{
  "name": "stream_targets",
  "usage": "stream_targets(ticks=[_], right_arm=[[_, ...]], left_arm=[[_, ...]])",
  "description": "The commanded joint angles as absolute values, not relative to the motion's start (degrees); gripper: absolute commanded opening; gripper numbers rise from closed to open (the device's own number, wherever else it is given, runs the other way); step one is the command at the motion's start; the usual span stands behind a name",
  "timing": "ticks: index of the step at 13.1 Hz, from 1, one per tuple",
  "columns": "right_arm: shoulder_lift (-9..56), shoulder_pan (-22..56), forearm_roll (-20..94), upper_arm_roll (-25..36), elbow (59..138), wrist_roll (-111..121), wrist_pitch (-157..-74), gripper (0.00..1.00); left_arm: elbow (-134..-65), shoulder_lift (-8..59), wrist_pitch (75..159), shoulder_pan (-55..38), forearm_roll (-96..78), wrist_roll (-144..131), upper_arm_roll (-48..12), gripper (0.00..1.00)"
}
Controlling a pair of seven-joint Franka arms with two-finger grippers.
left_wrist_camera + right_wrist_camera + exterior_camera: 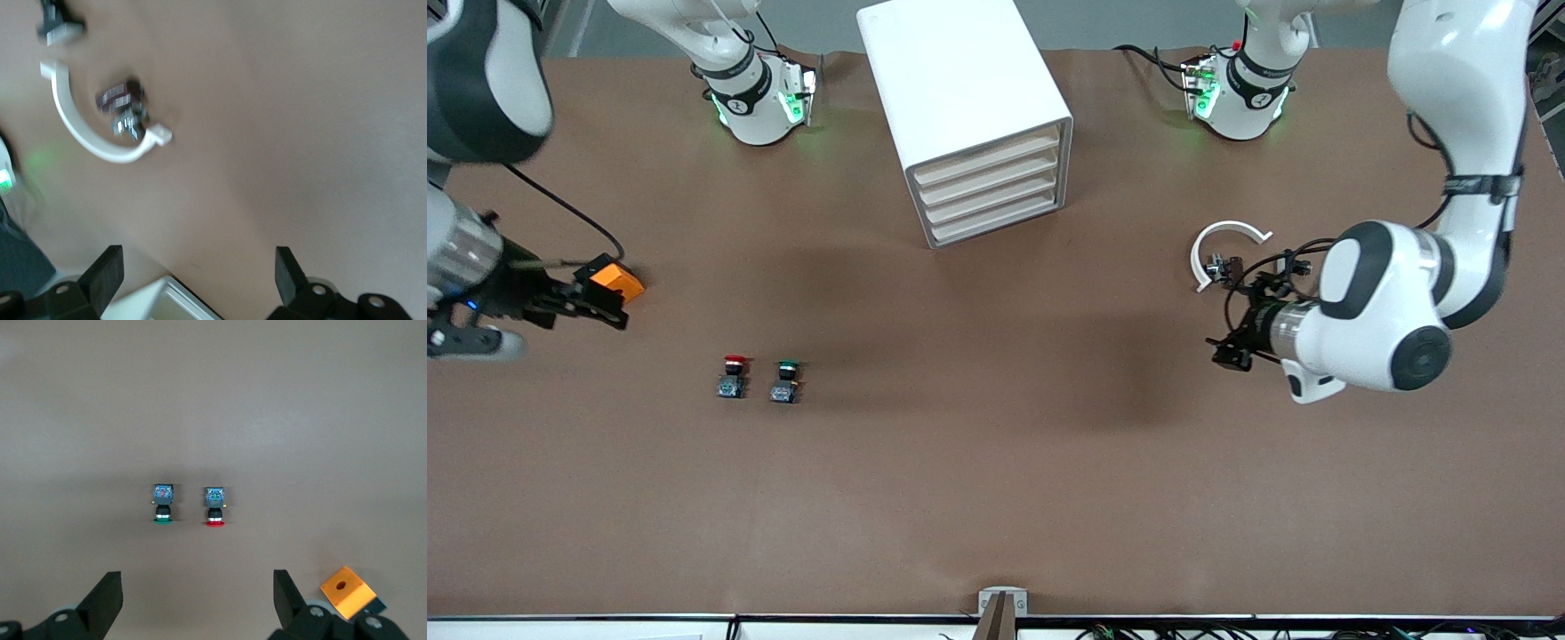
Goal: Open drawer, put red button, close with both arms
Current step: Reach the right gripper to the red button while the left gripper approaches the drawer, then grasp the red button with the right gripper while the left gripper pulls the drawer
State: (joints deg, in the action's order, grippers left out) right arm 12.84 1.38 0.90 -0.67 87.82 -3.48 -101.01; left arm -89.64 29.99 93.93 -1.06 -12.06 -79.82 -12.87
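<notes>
Tiny red-capped push-button [733, 377] on brown table [996, 462], beside green-capped twin [785, 381], ahead of our right gripper [197, 603]: jaws wide, empty. Our left gripper [200, 283] wide, empty, near white curved bracket [93, 130].

The right tool [193, 600] gapes, the red button [214, 506] ahead, green button [163, 503] beside.

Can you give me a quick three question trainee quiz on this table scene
1. True or false: every drawer of the white drawer unit is shut.
2. Which lies nearer the right arm's end of the table: A) red button, B) green button?
3. Fill in: the right gripper has its fingers ____.

Key: 1 true. 2 A. 3 open; the left gripper likewise, above the table near the white curved piece.
</notes>
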Motion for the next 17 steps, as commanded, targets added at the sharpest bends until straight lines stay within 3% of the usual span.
stream_targets(ticks=[1,4,10,17], right_arm=[[20.1,1.85,0.09,-0.62,86.66,-3.6,-105.19,1.0],[27.05,1.41,0.09,-0.53,87.36,-3.52,-108.88,1.0],[35.67,0.79,-1.14,-0.35,93.08,-3.43,-125.93,1.0],[36.74,0.97,-1.14,-0.35,98.43,-2.72,-126.65,1.0]], left_arm=[[-88.51,34.08,93.87,-4.03,-15.72,-94.78,-12.83,1.0],[-87.01,38.49,93.87,-8.78,-18.88,-112.54,-12.83,1.0],[-87.54,42.8,91.85,-14.66,-40.48,-119.09,-12.83,1.0],[-87.28,46.14,89.31,-23.64,-49.66,-129.37,-12.83,1.0]])
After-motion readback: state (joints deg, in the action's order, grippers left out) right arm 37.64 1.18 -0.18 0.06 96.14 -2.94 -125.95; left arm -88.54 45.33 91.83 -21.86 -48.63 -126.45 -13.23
